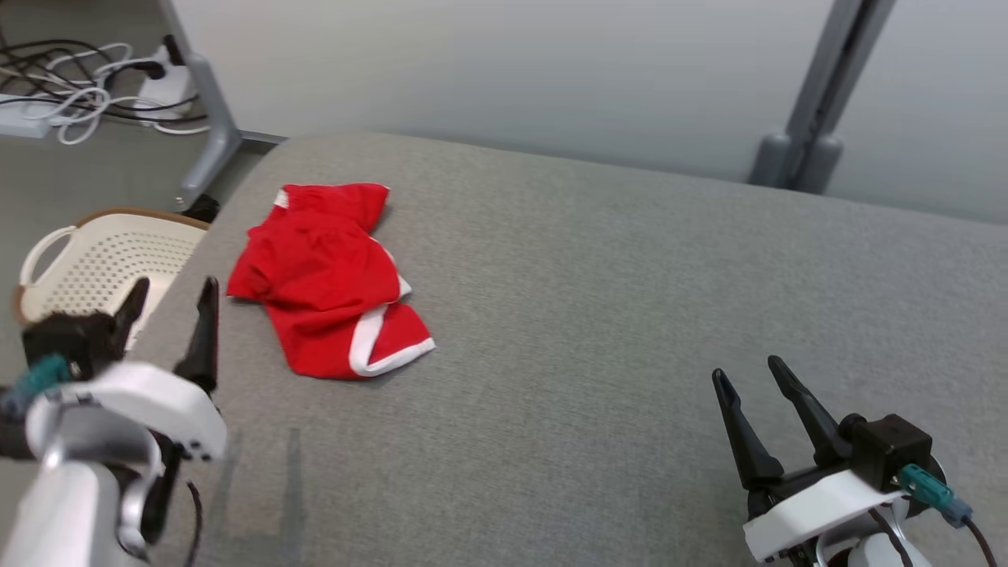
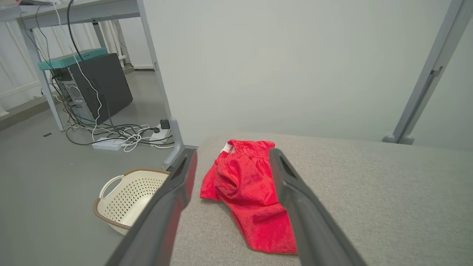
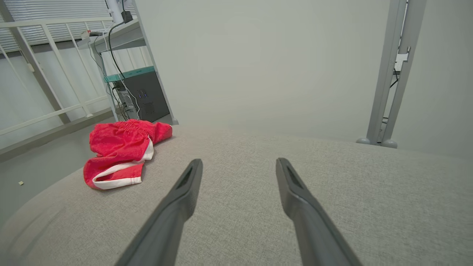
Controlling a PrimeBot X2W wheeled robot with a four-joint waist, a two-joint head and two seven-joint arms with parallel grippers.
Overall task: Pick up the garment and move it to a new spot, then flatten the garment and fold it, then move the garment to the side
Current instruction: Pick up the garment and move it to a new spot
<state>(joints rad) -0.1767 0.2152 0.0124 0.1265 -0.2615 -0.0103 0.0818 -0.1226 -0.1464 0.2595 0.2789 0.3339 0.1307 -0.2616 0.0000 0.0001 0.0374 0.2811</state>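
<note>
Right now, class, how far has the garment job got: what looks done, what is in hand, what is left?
Done: nothing that shows; the red garment lies crumpled and unfolded near the left edge of the grey surface. In hand: nothing; the left hand and right hand are both open and empty. Left: the pick-up and move, flattening, folding, shifting it aside.

Head camera looks down over the shorts (image 1: pixel 327 276); left wrist camera sits low, close to them, right wrist farther off. All three share them.
</note>
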